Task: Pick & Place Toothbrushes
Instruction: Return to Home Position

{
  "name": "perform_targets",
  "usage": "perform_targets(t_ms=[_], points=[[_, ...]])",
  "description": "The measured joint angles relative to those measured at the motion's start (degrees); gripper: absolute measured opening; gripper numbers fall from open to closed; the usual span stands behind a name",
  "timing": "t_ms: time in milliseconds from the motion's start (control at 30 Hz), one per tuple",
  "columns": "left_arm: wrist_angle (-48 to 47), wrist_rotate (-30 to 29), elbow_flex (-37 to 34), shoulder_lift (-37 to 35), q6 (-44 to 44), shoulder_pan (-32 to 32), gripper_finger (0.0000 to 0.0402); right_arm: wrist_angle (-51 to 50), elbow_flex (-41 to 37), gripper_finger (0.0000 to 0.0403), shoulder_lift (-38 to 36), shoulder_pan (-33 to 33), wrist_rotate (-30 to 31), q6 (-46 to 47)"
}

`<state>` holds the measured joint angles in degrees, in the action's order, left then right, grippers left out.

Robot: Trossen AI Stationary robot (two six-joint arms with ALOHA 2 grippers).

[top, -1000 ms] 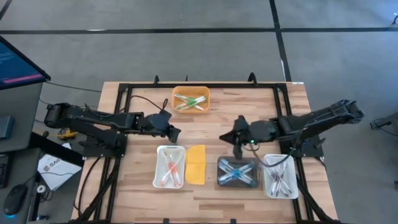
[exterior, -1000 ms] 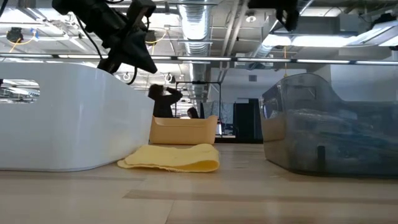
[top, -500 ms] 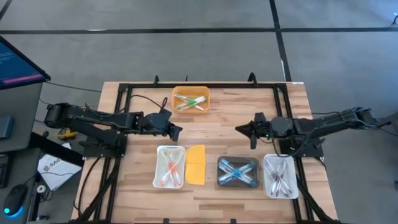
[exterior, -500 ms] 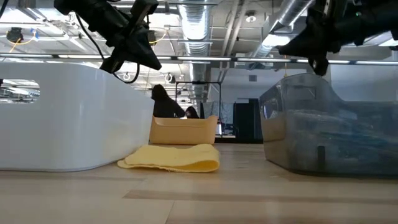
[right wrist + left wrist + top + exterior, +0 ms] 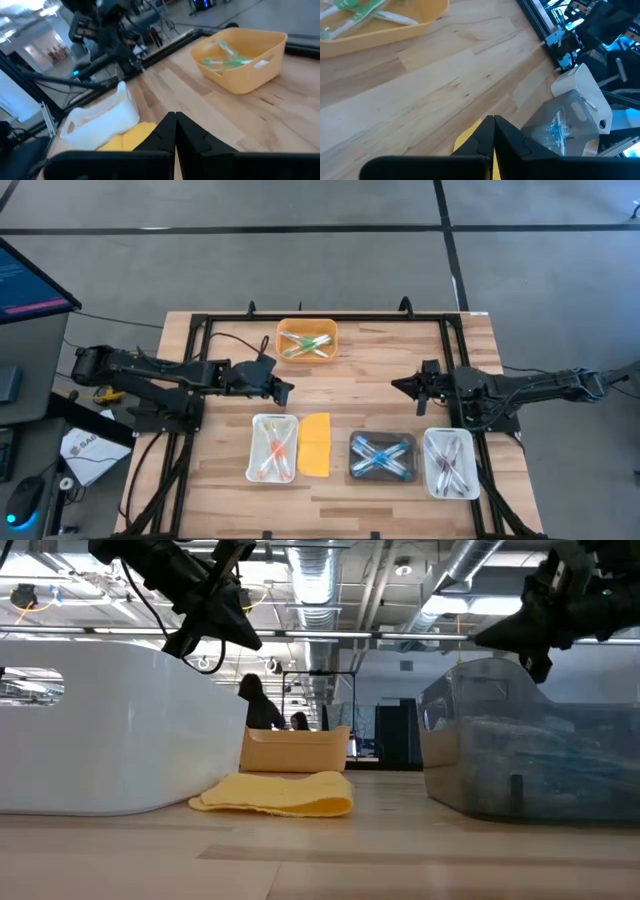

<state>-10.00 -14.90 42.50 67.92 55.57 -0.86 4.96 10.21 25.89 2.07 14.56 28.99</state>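
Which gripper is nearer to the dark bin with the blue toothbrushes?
Right. The right gripper hangs just beyond the dark bin's far edge. The left gripper is farther off, beyond the left white bin, with the yellow cloth between.

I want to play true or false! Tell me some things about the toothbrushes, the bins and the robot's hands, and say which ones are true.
The yellow bin holds green toothbrushes. True.
The blue toothbrushes lie in a white bin. False: they lie in the dark bin.
The left hand and the right hand are both shut and empty. True.
The folded yellow cloth sits on top of the yellow bin. False: it lies on the table, beside the left white bin.
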Motion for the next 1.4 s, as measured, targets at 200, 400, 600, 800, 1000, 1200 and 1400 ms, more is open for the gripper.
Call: perform_targets(t_ms=[200, 400, 600, 800, 1000, 1200, 1400], points=[[0.3, -0.1, 0.0, 0.0, 0.0, 0.0, 0.0001, -5.3, -1.5, 0.0000, -7.9, 0.0, 0.5, -0.9], [0.6, -0.1, 0.0, 0.0, 0.0, 0.0, 0.0001, -13.1, -1.5, 0.0000, -16.3, 0.0, 0.5, -1.1], [1.1, -0.4, 0.0, 0.0, 0.0, 0.0, 0.0001, -21.9, -1.5, 0.0000, -25.4, 0.0, 0.5, -1.5], [1.9, -1.3, 0.0, 0.0, 0.2, 0.0, 0.0001, -20.9, -1.5, 0.0000, -25.7, 0.0, 0.5, -2.1], [2.3, -1.4, 0.0, 0.0, 0.3, 0.0, 0.0001, -4.9, -7.5, 0.0000, -25.7, 0.0, 0.5, -3.7], [2.7, -1.2, 0.0, 0.0, 0.3, -0.1, 0.0001, -1.0, -9.8, 0.0000, -25.2, 0.1, -1.2, -4.9], [2.9, -0.6, 0.0, 0.0, 0.0, 0.0, 0.0001, -0.2, -9.8, 0.0000, -25.7, -0.7, -1.0, -6.2]])
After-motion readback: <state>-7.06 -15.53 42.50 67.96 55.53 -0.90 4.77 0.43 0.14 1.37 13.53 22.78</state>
